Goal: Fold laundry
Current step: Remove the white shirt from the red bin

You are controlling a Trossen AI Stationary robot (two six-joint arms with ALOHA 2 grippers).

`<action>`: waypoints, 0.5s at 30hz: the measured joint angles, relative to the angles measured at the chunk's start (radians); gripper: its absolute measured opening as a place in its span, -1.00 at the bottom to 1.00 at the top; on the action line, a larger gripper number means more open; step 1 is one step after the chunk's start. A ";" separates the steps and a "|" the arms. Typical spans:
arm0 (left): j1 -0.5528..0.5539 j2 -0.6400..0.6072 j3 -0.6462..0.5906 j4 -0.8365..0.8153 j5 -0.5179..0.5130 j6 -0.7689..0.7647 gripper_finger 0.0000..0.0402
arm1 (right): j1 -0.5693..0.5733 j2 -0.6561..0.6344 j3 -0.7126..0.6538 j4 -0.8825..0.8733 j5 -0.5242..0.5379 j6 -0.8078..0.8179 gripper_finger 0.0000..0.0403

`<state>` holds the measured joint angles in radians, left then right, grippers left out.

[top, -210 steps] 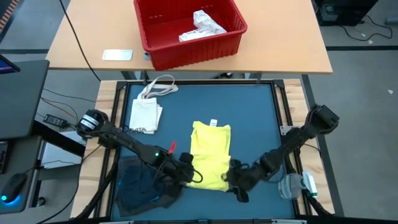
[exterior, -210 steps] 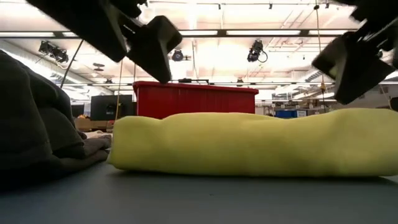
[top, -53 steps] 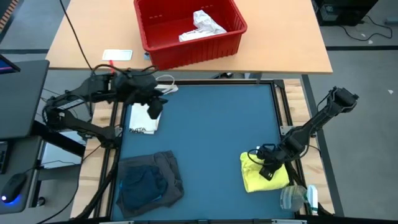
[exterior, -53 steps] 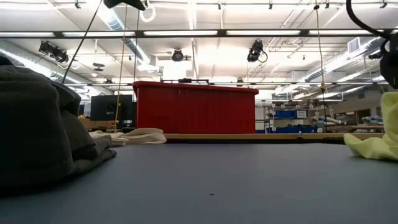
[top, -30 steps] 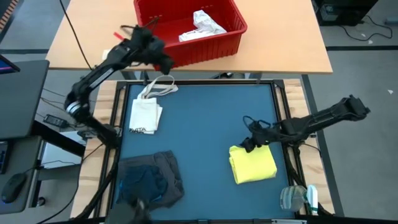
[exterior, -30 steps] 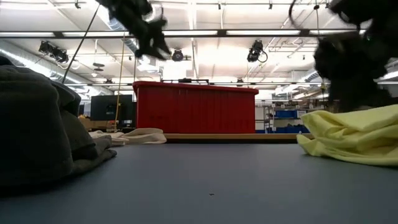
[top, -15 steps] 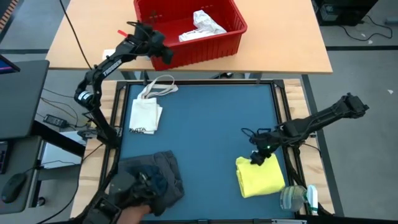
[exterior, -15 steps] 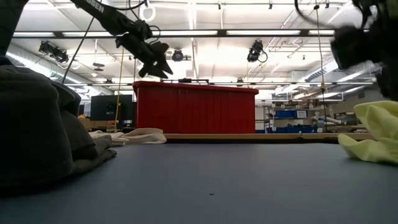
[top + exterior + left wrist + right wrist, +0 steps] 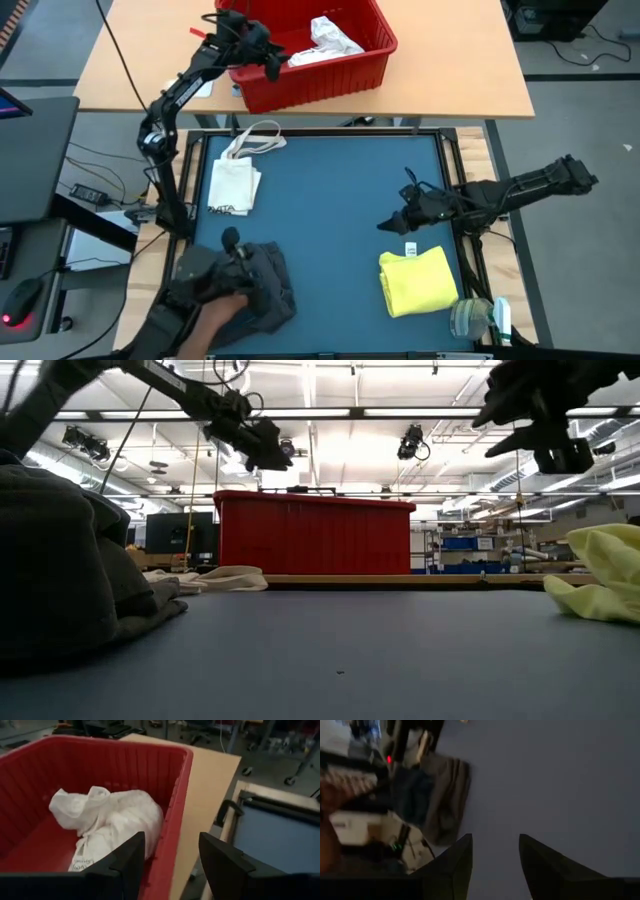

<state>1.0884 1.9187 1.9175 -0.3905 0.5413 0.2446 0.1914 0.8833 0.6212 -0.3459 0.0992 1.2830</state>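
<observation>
Looking down from the high view, the left gripper (image 9: 268, 62) is being held over the red bin (image 9: 375, 48), fingers parted and empty, beside the white garment (image 9: 330, 42); the right gripper (image 9: 395, 222), likewise parted and empty, is being held above the mat near the folded yellow garment (image 9: 418, 281). In the left wrist view, the white garment (image 9: 107, 827) is being seen crumpled, probably light and limp; its bunched top is being judged the best hold.
</observation>
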 joint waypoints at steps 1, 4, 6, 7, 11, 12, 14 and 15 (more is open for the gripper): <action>0.002 0.022 0.023 -0.012 -0.002 0.009 -0.06 | -0.006 0.000 0.000 0.006 0.010 0.024 -0.17; 0.020 0.075 0.068 -0.007 -0.039 0.009 -0.06 | -0.026 0.002 0.000 0.008 0.016 0.103 -0.17; 0.038 0.103 0.085 0.011 -0.068 0.010 -0.06 | -0.032 0.013 0.000 0.009 0.016 0.158 -0.17; 0.046 0.118 0.085 0.017 -0.076 0.011 -0.06 | -0.032 0.019 0.000 0.008 0.016 0.172 -0.17; 0.063 0.204 0.085 -0.010 -0.076 -0.016 -0.06 | -0.035 0.063 0.000 -0.013 0.020 0.169 -0.17; 0.064 0.220 0.088 -0.025 -0.060 -0.029 -0.06 | -0.042 0.073 0.000 -0.017 0.020 0.156 -0.17; 0.062 0.234 0.094 -0.084 -0.055 -0.042 -0.06 | -0.061 0.088 0.000 -0.013 0.011 0.130 -0.17; 0.061 0.238 0.094 -0.110 -0.028 -0.048 -0.06 | -0.070 0.095 0.000 -0.014 0.002 0.120 -0.17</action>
<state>1.1496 2.1569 2.0118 -0.5001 0.5133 0.1964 0.1211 0.9781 0.6212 -0.3594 0.1009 1.4026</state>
